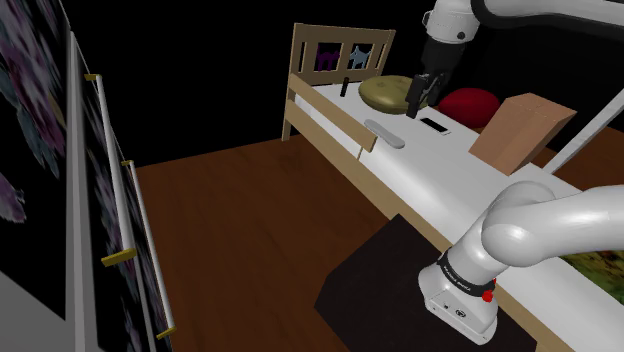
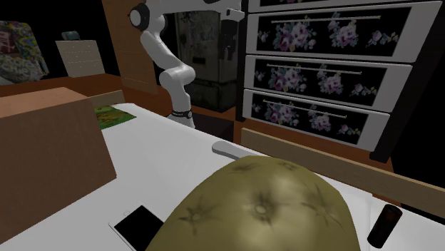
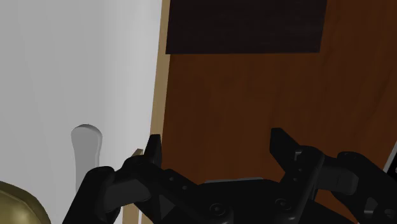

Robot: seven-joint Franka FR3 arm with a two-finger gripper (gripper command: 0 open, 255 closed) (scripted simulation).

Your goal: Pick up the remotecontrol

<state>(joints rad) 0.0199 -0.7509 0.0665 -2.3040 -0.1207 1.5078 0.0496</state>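
The remote control (image 1: pixel 385 133) is a long pale grey bar lying flat on the white bed (image 1: pixel 450 175), close to the wooden side rail. It also shows past the cushion in the second exterior view (image 2: pixel 228 148) and beside one finger in the wrist view (image 3: pixel 86 153). My black gripper (image 1: pixel 419 98) hangs above the bed's edge and the floor beside it, higher than the remote and to the shoulder view's right of it. In the wrist view the gripper (image 3: pixel 216 140) is open, its fingers wide apart with nothing between them, over the bed's edge and the wooden floor.
An olive cushion (image 1: pixel 388 93), a red cushion (image 1: pixel 470 104), a brown box (image 1: pixel 520 130), a flat black phone (image 1: pixel 435 126) and a small dark cylinder (image 1: pixel 343 86) share the bed. A wooden headboard (image 1: pixel 340 50) ends it. A dark block stands beside it; a floral dresser (image 2: pixel 328 71) faces it.
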